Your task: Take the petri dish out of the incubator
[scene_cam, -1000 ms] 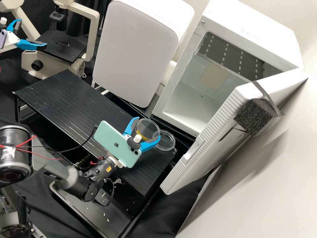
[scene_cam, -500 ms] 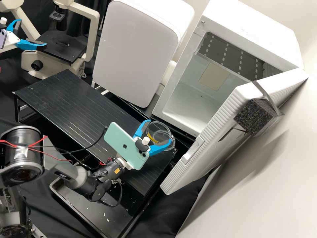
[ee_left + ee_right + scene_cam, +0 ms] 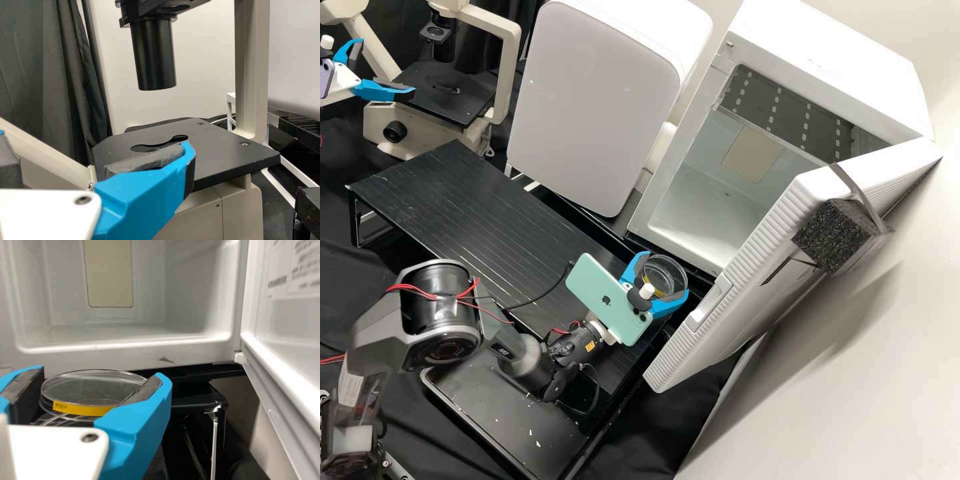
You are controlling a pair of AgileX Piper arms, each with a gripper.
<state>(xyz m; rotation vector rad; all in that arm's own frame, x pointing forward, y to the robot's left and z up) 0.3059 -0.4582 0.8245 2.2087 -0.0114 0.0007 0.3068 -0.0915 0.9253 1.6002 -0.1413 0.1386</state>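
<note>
Right gripper (image 3: 666, 274): closed on the petri dish (image 3: 92, 390), one finger at either side of the rim, pads against the wall. Dish is clear and round, yellow tape label (image 3: 82, 409) on its side, sitting about level to the wrist camera. Can't make out what is inside the dish. It is outside the incubator (image 3: 830, 57), in front of the opening, over the corner of the black stand (image 3: 487, 220). Under it, what looks like a second clear dish or lid (image 3: 46, 419); hard to separate the two, could be part of the same stack.

Step, as judged: taking out is basically done, setting down comes next. Keep the dish flat, lower slowly, clear the second rim or land squarely on it, open both fingers evenly, back off straight. Too much squeeze could pop the lid or tip the dish; the stand edge is near, so bring it inward first. Steer wide of the open door (image 3: 747, 267).

Incubator: white chamber, beige panel (image 3: 109, 272) on the back wall, dark slotted panel (image 3: 787, 113) high inside.

Left gripper (image 3: 387, 65): fingers apart, nothing held, by the microscope stage (image 3: 225, 155).
</note>
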